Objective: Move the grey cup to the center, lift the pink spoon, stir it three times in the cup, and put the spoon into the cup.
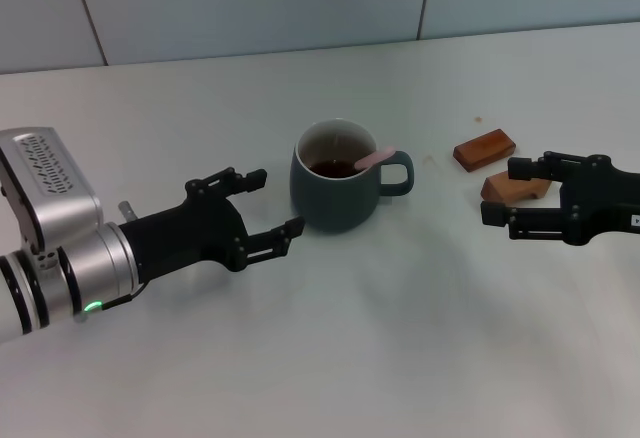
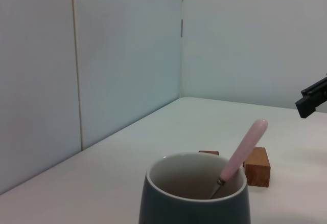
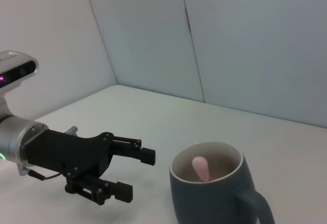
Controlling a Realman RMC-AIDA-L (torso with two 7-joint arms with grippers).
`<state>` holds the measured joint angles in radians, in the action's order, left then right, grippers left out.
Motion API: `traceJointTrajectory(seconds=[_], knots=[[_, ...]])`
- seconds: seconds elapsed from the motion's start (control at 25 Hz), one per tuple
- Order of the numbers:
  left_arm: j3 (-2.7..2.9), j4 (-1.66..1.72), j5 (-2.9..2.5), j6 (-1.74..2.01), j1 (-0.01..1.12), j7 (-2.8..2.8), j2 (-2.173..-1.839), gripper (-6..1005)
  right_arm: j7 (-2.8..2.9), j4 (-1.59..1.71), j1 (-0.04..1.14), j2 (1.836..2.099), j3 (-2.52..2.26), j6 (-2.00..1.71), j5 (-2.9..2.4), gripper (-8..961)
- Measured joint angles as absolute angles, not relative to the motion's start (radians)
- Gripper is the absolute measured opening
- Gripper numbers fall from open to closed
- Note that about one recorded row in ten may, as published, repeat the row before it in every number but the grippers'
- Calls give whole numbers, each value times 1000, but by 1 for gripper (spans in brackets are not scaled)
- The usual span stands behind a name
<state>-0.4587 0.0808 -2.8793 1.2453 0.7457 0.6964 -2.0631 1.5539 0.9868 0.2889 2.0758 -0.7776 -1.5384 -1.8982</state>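
Fingers spread on both grippers; pink spoon (image 1: 375, 158) leans in grey cup (image 1: 338, 198).

The cup (image 1: 338, 189) stood mid-counter (image 1: 380, 348) with bare surface in front of it and behind it toward the wall (image 1: 250, 3). The left gripper (image 1: 274, 206), jaws spread, sat just beside the cup's left flank with a small gap between. The spoon (image 1: 375, 158) leaned out over the rim above the handle, barring a straight drop on that side. Two wooden blocks (image 1: 485, 150) lay between cup and right gripper (image 1: 506, 192), the nearer one clear of its open jaws.
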Motion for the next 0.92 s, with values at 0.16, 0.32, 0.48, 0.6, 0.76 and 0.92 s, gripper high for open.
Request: traceJointTrajectory(seconds=[0.16, 0.32, 0.48, 0.6, 0.76, 0.92], knots=[[-459, 78, -2879, 1246, 739, 696, -2063, 805, 1554, 987, 290, 2077, -778, -1540, -1896, 843], [-459, 78, -2879, 1247, 737, 696, -2063, 805, 1552, 985, 290, 2078, -778, -1537, -1896, 843], [-459, 78, -2879, 1247, 736, 696, -2064, 805, 1549, 984, 290, 2079, -778, -1535, -1896, 844], [-459, 78, -2879, 1247, 735, 696, -2064, 805, 1549, 984, 290, 2079, -778, -1535, -1895, 843], [-459, 78, -2879, 1249, 735, 697, -2063, 805, 1550, 983, 290, 2079, -778, -1536, -1886, 842], [-459, 78, -2879, 1252, 733, 698, -2063, 805, 1552, 983, 290, 2079, -778, -1537, -1884, 840]])
